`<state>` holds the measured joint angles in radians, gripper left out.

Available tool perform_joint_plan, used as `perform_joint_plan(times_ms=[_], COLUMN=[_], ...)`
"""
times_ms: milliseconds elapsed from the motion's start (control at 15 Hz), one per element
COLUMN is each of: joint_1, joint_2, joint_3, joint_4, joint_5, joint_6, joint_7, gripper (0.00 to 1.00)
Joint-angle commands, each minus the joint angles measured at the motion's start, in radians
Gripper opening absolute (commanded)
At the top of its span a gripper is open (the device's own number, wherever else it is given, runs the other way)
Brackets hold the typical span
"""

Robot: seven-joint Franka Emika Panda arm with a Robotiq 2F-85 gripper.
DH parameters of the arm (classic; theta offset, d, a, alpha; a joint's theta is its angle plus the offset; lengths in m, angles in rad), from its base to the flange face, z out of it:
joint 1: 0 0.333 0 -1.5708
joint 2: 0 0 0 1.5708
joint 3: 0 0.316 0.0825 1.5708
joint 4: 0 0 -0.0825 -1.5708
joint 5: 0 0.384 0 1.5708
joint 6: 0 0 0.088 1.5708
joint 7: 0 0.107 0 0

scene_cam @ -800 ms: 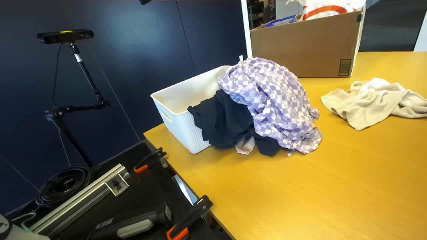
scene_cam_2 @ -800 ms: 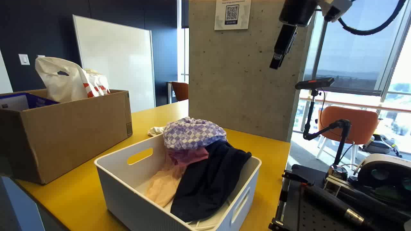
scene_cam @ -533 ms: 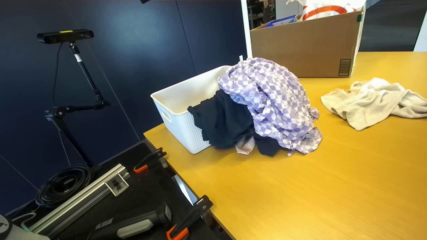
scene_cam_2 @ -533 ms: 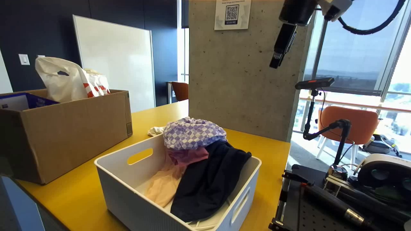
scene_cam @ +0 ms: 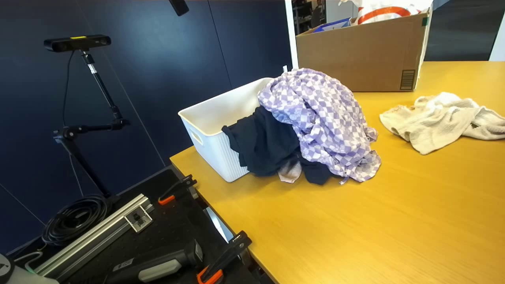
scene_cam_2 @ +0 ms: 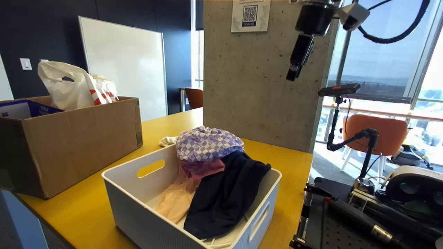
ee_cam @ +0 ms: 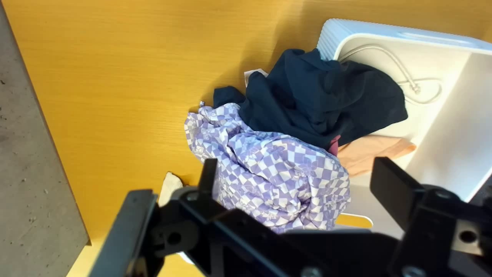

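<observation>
Yellow wooden table (scene_cam: 335,221), dark wall panels (scene_cam: 158,79) behind it, concrete pillar (scene_cam_2: 256,90) along one edge. Your gripper (scene_cam_2: 294,73) is up high, well above the table. In an exterior view the arm (scene_cam_2: 315,17) shows at the top, wrist tilted, fingers slanting down; in an exterior view you only get a black fingertip (scene_cam: 179,7) at the top edge. You're looking down in the wrist view: fingers spread wide apart, either side of the purple checked cloth (ee_cam: 276,169) but well clear of it.

That cloth is your nearest item: purple-and-white squares with a faint flower print, bunched up and heavily creased. Sits on the end of the white tub (scene_cam: 217,154), part over the inside, the rest draped outside down to the table.

Navy cloth (scene_cam: 264,146) right against it, also slung over the rim, one part in the tub, the rest outside. Deeper in: pink cloth (scene_cam_2: 204,168) tucked under the checked one, peach cloth (scene_cam_2: 176,202) just beside that, pale cord (ee_cam: 416,87) on the tub floor. Cream cloth (scene_cam: 438,122) lies crumpled on the table near the checked one. Cardboard box (scene_cam: 359,55) stands near the tub, white plastic bag (scene_cam_2: 69,86) sticking up out of it.
</observation>
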<state>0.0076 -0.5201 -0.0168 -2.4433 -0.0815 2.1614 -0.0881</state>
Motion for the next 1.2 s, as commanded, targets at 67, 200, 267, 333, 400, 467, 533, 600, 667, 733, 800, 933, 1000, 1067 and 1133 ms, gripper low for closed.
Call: perform_joint_plan(times_ms=[67, 200, 267, 333, 400, 467, 533, 600, 667, 733, 800, 933, 1000, 1067, 1133], joint_1=[-0.011, -0.01, -0.01, -0.01, -0.005, 0.005, 0.016, 0.028, 0.04, 0.053, 0.064, 0.085, 0.099, 0.109, 0.124], joint_2=[0.214, 0.324, 0.379, 0.429, 0.473, 0.514, 0.558, 0.602, 0.641, 0.689, 0.721, 0.796, 0.819, 0.841, 0.855], joint_3=[-0.024, -0.012, 0.005, 0.028, 0.046, 0.061, 0.07, 0.076, 0.081, 0.083, 0.083, 0.082, 0.083, 0.083, 0.083], joint_4=[0.046, 0.091, 0.119, 0.16, 0.202, 0.244, 0.286, 0.328, 0.364, 0.402, 0.435, 0.505, 0.529, 0.553, 0.572], joint_5=[-0.011, -0.028, -0.055, -0.097, -0.14, -0.178, -0.209, -0.219, -0.223, -0.23, -0.229, -0.209, -0.214, -0.214, -0.221], joint_6=[0.162, 0.227, 0.257, 0.258, 0.242, 0.22, 0.21, 0.198, 0.188, 0.18, 0.161, 0.116, 0.096, 0.079, 0.057], joint_7=[-0.027, -0.02, 0.002, 0.038, 0.071, 0.102, 0.123, 0.129, 0.132, 0.133, 0.128, 0.111, 0.111, 0.109, 0.116], gripper=[1.0, 1.0, 1.0, 1.0, 1.0, 1.0, 1.0, 1.0, 1.0, 1.0, 1.0, 1.0, 1.0, 1.0, 1.0])
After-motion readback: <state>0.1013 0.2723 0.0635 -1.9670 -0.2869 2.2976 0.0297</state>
